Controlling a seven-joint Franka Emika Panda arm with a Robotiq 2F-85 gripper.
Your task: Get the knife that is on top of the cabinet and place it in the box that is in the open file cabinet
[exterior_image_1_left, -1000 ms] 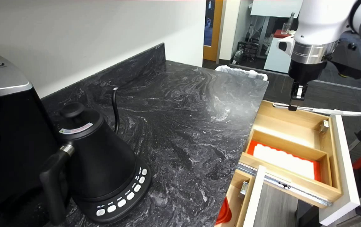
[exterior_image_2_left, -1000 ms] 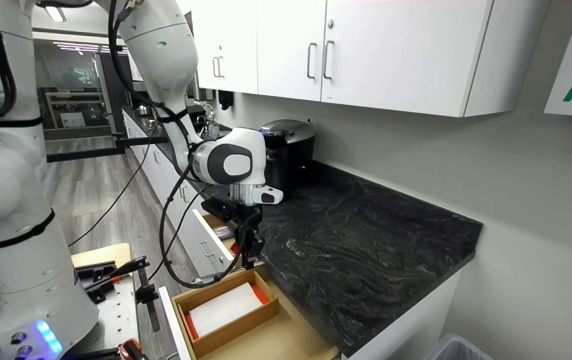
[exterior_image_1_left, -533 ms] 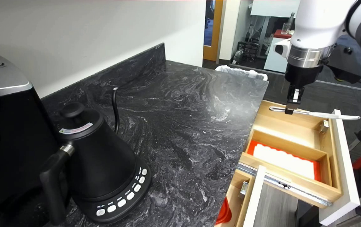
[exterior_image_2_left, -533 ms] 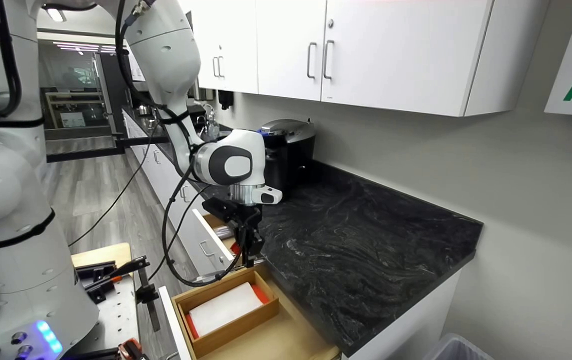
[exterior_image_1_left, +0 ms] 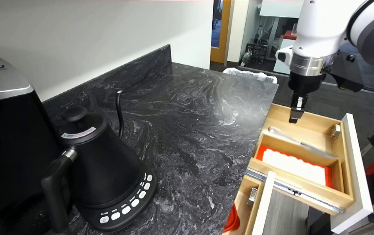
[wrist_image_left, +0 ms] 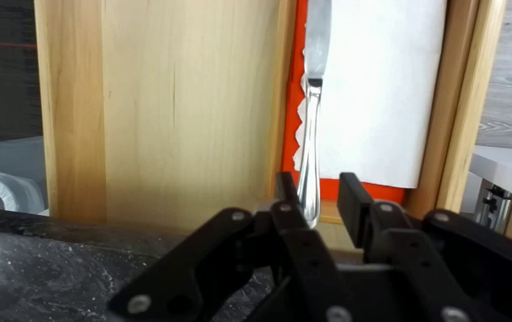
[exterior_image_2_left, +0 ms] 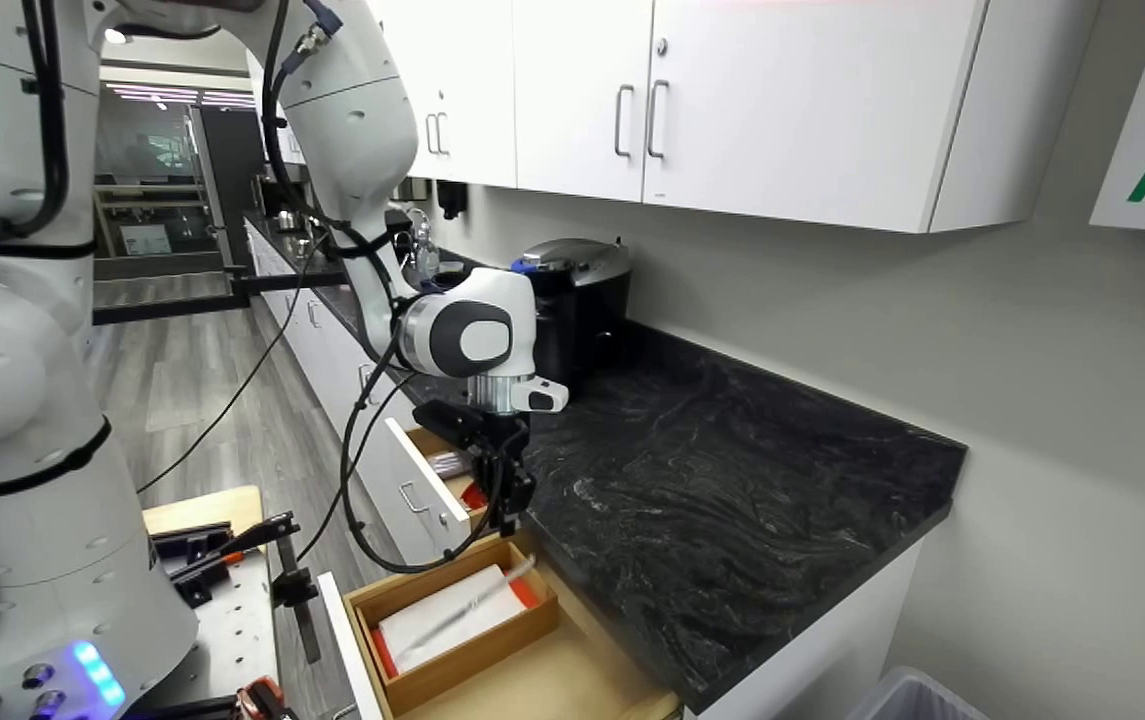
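The knife [exterior_image_1_left: 299, 142] is out of the fingers, below my gripper and over the plywood box [exterior_image_1_left: 341, 176]. It is blurred in both exterior views, as if falling, and I cannot tell whether it touches the box. The knife [exterior_image_2_left: 472, 603] also shows over the box [exterior_image_2_left: 482, 645]. In the wrist view the knife [wrist_image_left: 312, 125] has its blade end beyond my gripper [wrist_image_left: 317, 178]. My gripper [exterior_image_1_left: 293, 120] is open and empty above the file cabinet's [exterior_image_1_left: 358, 176] open drawer. The cabinet's marbled top [exterior_image_1_left: 187, 130] is beside it.
A black kettle [exterior_image_1_left: 105, 169] and a coffee maker [exterior_image_1_left: 4, 130] stand on the marbled top. A neighbouring drawer [exterior_image_1_left: 265, 205] is also open. The box holds a red liner and white paper [wrist_image_left: 376, 112]. A trash bin [exterior_image_2_left: 917, 698] stands at the counter's end.
My gripper held the knife's handle earlier. It has moved slightly left and down in an exterior view, then opened. The knife has dropped from the fingers toward the box.
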